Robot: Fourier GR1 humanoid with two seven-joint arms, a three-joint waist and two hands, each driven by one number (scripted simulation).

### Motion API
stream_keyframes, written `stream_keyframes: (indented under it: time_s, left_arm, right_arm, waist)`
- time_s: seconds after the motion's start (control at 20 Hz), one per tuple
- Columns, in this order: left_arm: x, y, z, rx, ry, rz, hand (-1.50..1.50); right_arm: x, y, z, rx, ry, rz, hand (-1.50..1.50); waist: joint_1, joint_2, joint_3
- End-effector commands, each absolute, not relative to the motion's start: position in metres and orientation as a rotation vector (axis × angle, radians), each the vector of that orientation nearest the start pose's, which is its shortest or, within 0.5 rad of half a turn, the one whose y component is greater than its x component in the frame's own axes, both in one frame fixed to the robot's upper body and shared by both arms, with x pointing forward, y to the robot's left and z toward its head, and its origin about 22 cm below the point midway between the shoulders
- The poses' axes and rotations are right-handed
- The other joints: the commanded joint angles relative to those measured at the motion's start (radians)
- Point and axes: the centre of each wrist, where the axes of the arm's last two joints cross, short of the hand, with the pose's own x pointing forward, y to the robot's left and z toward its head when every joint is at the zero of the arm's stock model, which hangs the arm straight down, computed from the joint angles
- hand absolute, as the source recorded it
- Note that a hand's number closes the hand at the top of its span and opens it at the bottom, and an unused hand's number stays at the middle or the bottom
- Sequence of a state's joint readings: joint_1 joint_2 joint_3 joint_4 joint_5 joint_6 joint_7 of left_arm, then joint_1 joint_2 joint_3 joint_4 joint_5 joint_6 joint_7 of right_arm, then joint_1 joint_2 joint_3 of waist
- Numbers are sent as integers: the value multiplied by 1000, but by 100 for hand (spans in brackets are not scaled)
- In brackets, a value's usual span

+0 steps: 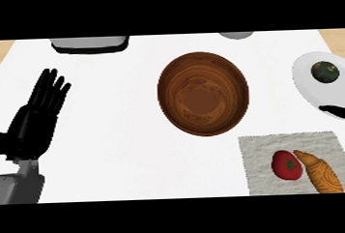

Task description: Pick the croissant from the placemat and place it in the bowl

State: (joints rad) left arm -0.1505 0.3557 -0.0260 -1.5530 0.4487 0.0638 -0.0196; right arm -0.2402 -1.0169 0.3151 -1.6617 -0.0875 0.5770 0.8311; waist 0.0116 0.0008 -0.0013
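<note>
The golden-brown croissant (321,172) lies on the grey placemat (262,154) at the lower right, right beside a red tomato (286,164). A brown wooden bowl (203,93) stands in the middle of the white counter, up and to the left of the placemat. My left hand (36,118) rests open at the far left with its fingers pointing up, far from the croissant. Of my right hand (341,112) only black fingertips show at the right edge, above the placemat and over the lower rim of a white plate.
A white plate (306,80) at the right edge carries a dark green round fruit (324,71). A grey appliance (89,44) sits at the back left, and a pale rounded object (236,35) at the back centre. Wooden surface shows at both upper corners.
</note>
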Motion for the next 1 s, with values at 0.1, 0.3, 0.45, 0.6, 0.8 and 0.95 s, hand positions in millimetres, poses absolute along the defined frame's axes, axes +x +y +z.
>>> stream_keyframes:
  time_s: [0.1,0.3,0.45,0.6,0.8,0.95]
  left_arm:
    - [279,295,67,-86,-1688,55,0]
    - [261,301,65,-66,-1695,74,0]
    - [267,296,52,-68,-1686,75,0]
    - [264,305,65,-96,-1692,78,0]
    - [271,287,37,-84,-1700,77,0]
    - [257,303,53,-98,-1690,64,0]
  right_arm:
    - [262,-320,147,-576,-466,1177,-150]
    - [245,-314,120,-591,-480,1148,-150]
    - [231,-311,114,-668,-545,1156,-150]
    - [233,-325,121,-679,-593,1142,-150]
    - [222,-318,98,-695,-599,1162,-150]
    - [225,-325,83,-697,-613,1186,-150]
  waist:
    - [-16,-2,1]
    - [-13,-3,1]
    - [-18,-2,2]
    - [-15,-2,1]
    - [-17,-1,1]
    - [-9,-1,2]
